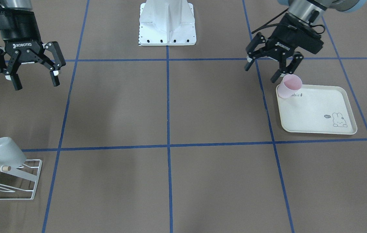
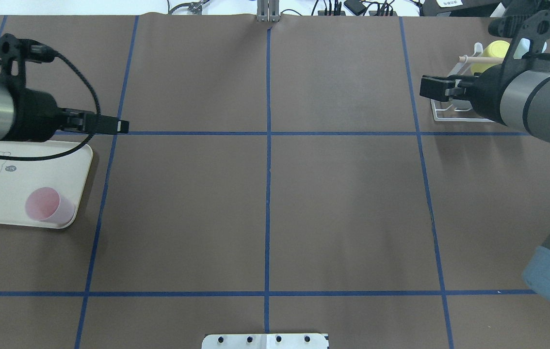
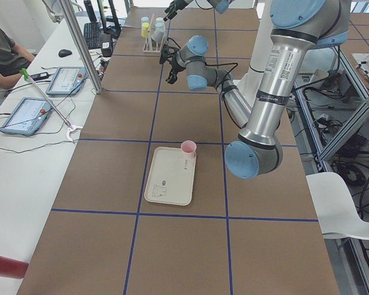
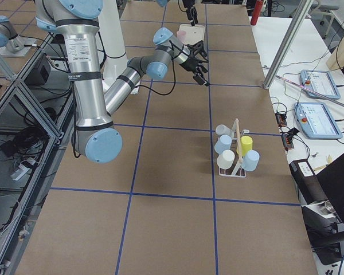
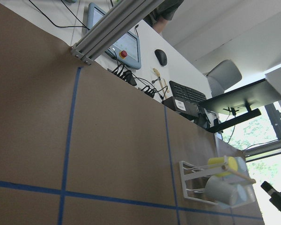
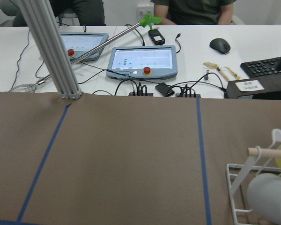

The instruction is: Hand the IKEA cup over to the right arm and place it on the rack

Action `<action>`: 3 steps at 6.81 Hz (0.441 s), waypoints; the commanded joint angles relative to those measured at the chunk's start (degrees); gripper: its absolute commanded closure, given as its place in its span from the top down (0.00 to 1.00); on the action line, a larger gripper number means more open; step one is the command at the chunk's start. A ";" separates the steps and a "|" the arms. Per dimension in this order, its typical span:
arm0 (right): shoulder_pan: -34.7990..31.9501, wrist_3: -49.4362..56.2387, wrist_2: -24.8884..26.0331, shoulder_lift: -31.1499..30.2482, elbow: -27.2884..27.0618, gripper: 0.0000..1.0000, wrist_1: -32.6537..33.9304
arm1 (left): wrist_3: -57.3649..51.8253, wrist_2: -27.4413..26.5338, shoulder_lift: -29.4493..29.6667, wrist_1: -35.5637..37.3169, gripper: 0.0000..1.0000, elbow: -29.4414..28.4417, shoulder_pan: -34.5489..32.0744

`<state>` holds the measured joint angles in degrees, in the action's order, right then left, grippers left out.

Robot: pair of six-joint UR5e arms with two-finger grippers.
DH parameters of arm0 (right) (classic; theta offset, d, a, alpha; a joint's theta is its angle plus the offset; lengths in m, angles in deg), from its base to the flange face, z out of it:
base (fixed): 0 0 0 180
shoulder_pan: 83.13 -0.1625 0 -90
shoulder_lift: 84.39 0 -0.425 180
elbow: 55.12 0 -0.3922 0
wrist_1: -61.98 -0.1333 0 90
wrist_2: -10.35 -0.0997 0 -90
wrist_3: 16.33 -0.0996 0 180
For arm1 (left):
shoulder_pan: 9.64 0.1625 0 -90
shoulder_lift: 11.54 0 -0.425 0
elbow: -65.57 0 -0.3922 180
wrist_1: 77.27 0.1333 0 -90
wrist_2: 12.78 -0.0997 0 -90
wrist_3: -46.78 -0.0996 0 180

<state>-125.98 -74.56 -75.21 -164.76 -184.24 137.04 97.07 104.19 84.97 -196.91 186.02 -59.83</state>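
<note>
In front view only, left tool (image 1: 261, 73) agape.

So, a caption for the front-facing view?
Left pincer hovers open near the pink cup on the tray; right pincer hangs open.

Overhead and front cameras opposed, side cameras lengthwise, all sharing rack (image 1: 37, 179), tray (image 1: 313, 113)

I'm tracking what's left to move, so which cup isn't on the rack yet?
The pink cup, standing alone on the cream rabbit-print tray; the other cups, yellow, whitish and pale blue, are already on the white wire rack.
</note>
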 commanded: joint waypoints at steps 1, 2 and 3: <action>0.14 -1.88 -9.68 3.96 0.00 1.00 -0.44 | -16.12 8.44 -5.71 7.17 1.00 -0.05 -5.08; 0.49 -7.45 -10.50 8.08 1.66 1.00 -0.44 | -22.02 8.45 -5.46 14.80 1.00 -0.39 -5.09; 1.18 -12.47 -11.81 13.25 4.38 1.00 -0.44 | -27.30 8.36 -5.11 20.18 1.00 -2.14 -4.92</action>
<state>-125.45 -81.28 -85.21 -157.09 -182.54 136.64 76.25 112.27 79.76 -183.45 185.27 -64.66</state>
